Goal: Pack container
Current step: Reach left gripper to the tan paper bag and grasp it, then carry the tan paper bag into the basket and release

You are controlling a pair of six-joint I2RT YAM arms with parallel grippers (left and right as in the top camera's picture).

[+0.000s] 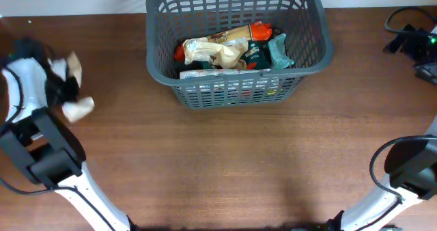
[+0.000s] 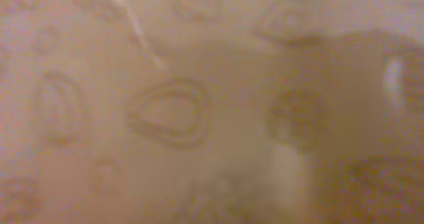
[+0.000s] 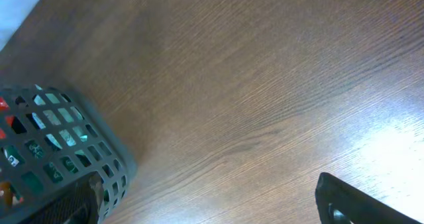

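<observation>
The left tool (image 1: 68, 87) is pinching a beige packet (image 1: 77, 106) close against its camera, ready for carrying. The container (image 1: 205, 94) is sitting well to its right, part-filled. The right tool (image 3: 354, 201) is barely showing, so its state I cannot tell.

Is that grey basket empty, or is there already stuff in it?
Partly full. Several packets lie piled in the basket, covering much of its base, and the pile stays below the rim.

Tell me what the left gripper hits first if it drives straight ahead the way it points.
The pale printed packet. It fills the left wrist view, blurred and very close, and the left gripper already holds it.
</observation>
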